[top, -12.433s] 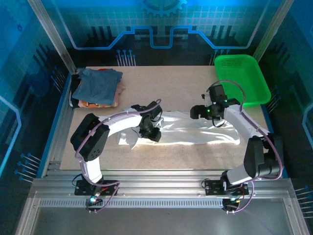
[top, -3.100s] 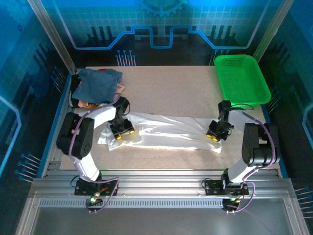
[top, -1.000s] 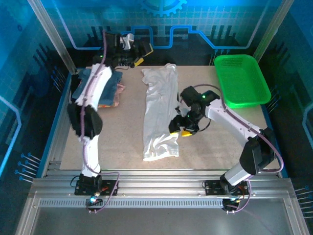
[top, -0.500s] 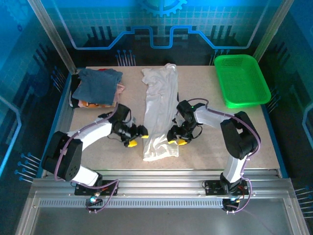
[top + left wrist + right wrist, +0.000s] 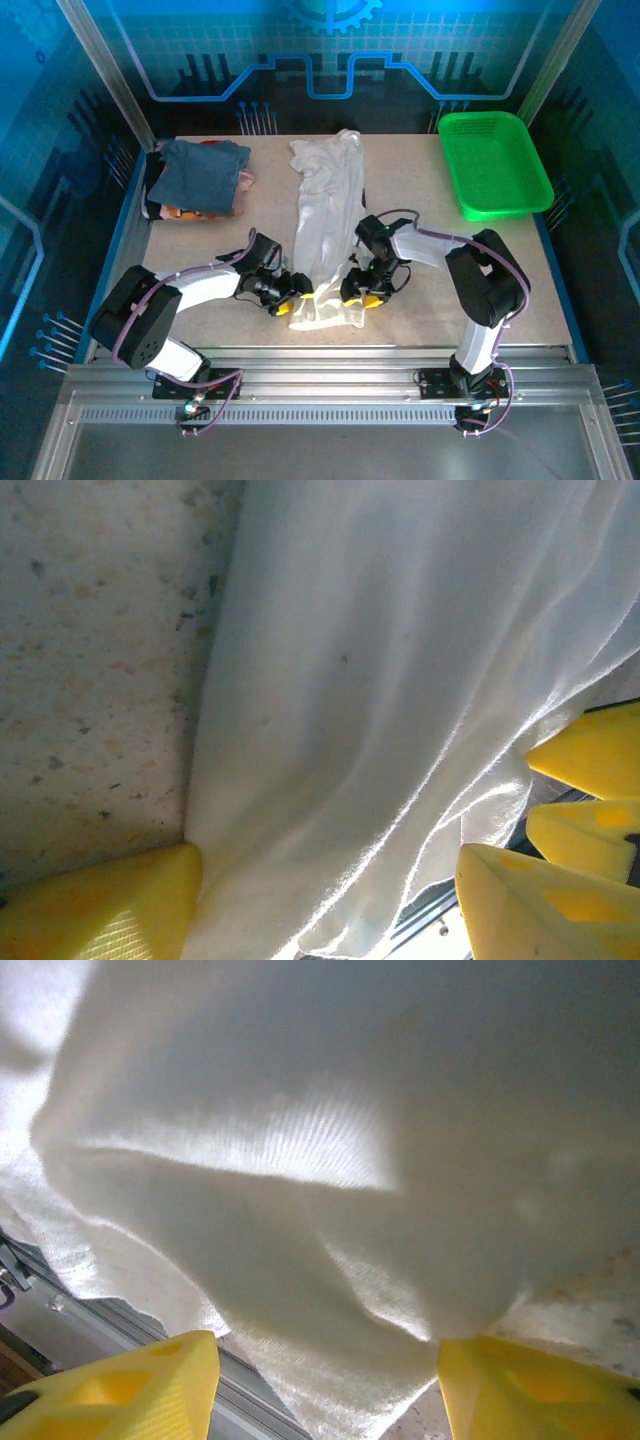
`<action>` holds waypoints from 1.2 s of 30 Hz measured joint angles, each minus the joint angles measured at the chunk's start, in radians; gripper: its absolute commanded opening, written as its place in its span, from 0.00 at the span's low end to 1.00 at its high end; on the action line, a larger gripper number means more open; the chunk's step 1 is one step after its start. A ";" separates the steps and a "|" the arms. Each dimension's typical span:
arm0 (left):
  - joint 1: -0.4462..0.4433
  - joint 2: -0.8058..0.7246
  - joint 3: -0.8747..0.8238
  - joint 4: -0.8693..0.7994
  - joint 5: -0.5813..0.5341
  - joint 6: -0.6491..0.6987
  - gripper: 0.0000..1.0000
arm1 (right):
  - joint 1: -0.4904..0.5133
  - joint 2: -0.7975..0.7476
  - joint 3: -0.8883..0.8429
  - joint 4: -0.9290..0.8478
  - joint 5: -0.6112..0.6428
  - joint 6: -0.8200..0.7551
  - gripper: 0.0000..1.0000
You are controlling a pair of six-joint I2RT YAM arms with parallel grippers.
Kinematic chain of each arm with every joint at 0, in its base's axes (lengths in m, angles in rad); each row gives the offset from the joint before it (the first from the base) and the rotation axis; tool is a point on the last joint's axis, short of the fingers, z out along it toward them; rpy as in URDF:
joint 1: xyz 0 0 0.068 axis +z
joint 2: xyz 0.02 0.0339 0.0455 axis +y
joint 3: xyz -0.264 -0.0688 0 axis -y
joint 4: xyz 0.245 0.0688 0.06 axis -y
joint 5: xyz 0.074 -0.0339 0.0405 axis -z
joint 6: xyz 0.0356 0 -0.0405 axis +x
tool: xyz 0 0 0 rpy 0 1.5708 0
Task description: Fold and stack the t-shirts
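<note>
**A:** Where is the shirt lying?

**B:** I see the white t-shirt (image 5: 325, 210) as a long, narrow strip on the table (image 5: 410, 165), left of the green basket (image 5: 495, 165). Its far end is level with the basket's far rim. Its near end lies well nearer to me than the basket's near rim. The folded stack (image 5: 200, 180) sits further left of the basket again, beyond the strip.

**A:** And your grippers?

**B:** Both are low at the near hem, nearer than the basket and to its left. The left gripper (image 5: 290, 303) is on the hem corner away from the basket and the right gripper (image 5: 362, 293) is on the corner toward it. On the left wrist camera my yellow fingers (image 5: 100, 910) stand apart with cloth between them. It's the same on the right (image 5: 120, 1380). Nothing is pinched, so I'd call both released.

**A:** How do you want to take it?

**B:** I'd get each lower finger under every layer of the hem and clamp both corners at matching spots. Then I'd lift just enough to clear the table and carry the hem away from me, toward the end level with the basket's far rim. The arms need to move together, or this thin cloth will probably twist or bunch.
</note>
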 measured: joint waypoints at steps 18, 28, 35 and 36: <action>-0.029 -0.022 -0.084 0.083 -0.010 -0.004 0.34 | 0.073 -0.045 -0.100 0.050 -0.005 0.052 0.17; -0.050 -0.071 -0.120 0.107 -0.008 0.010 0.53 | 0.076 -0.116 -0.232 0.122 -0.022 0.165 0.16; -0.058 -0.227 -0.200 0.006 -0.007 -0.009 0.61 | 0.082 -0.117 -0.230 0.124 -0.005 0.231 0.24; -0.058 -0.257 -0.216 -0.012 -0.008 -0.014 0.61 | 0.083 -0.117 -0.230 0.124 -0.003 0.236 0.24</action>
